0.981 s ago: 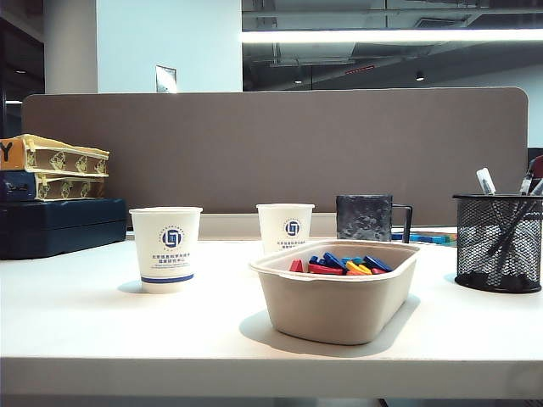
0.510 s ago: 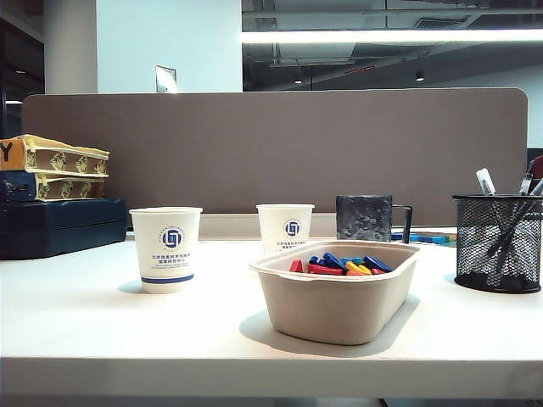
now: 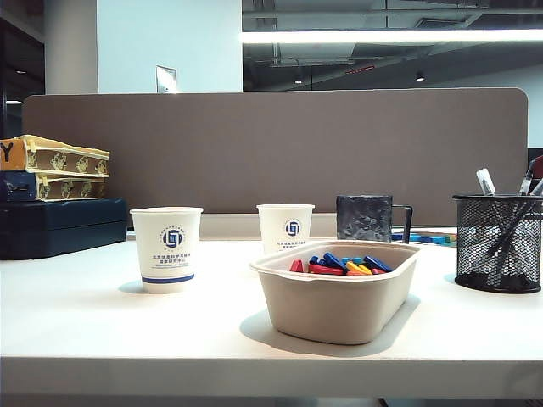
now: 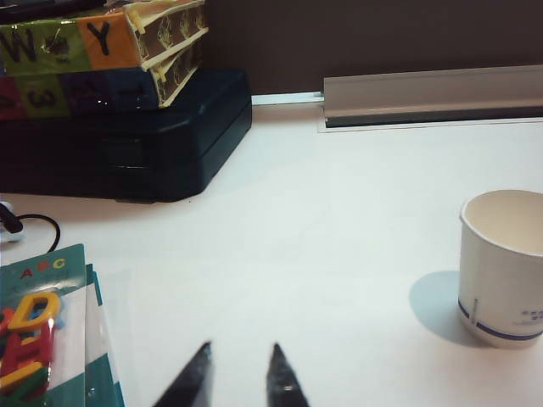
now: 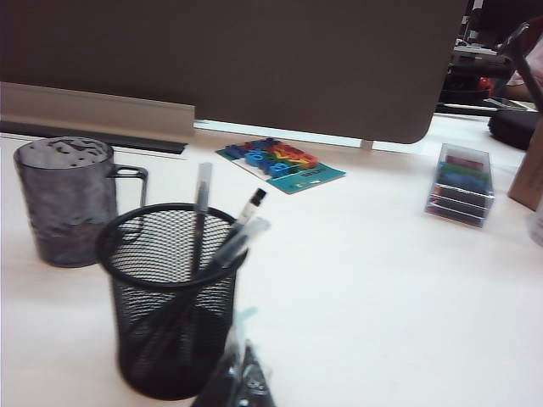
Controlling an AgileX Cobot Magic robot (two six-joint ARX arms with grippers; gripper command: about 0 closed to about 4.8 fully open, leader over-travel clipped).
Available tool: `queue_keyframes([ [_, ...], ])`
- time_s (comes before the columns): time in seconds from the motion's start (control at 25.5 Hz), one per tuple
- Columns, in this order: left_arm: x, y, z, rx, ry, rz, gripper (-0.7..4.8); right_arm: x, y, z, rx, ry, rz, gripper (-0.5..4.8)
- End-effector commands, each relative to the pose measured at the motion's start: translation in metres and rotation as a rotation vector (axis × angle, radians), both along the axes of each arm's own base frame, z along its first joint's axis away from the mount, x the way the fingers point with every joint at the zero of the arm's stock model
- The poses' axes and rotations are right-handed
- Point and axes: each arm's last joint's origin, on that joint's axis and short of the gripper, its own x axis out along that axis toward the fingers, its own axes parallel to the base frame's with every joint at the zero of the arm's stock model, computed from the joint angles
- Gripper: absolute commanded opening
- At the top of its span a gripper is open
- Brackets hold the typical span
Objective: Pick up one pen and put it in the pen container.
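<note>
The pen container [image 3: 498, 243], a black wire-mesh cup, stands at the table's right edge with several pens in it. One pen [image 3: 485, 181] with a white-grey end sticks up above the rim. In the right wrist view the same cup [image 5: 172, 297] holds that pen [image 5: 252, 203] leaning among darker ones. My right gripper [image 5: 243, 360] is shut, beside the cup at about rim height, with nothing clearly between its tips. My left gripper [image 4: 240, 360] hovers open over bare white table, nothing between its fingers. Neither arm shows in the exterior view.
A beige tray [image 3: 339, 309] of coloured pieces sits front centre. Two paper cups [image 3: 166, 248] [image 3: 285, 227] and a dark mug [image 3: 365, 218] stand behind it. Stacked boxes [image 3: 55, 170] fill the far left. Near the left gripper lie a letter board [image 4: 38, 339] and a paper cup [image 4: 505, 267].
</note>
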Motion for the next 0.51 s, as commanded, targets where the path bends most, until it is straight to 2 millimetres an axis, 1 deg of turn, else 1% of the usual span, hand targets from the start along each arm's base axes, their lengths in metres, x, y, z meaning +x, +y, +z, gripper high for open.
queue_keyframes([
  [0.04, 0.0000, 0.0002, 0.0014, -0.004, -0.005, 0.004, 0.80, -0.0001, 0.0044, -0.0007, 0.000, -0.005, 0.049, -0.01],
  [0.51, 0.0000, 0.0002, 0.0013, -0.003, -0.005, 0.004, 0.81, -0.0002, 0.0053, -0.0007, 0.000, -0.005, 0.056, -0.01],
])
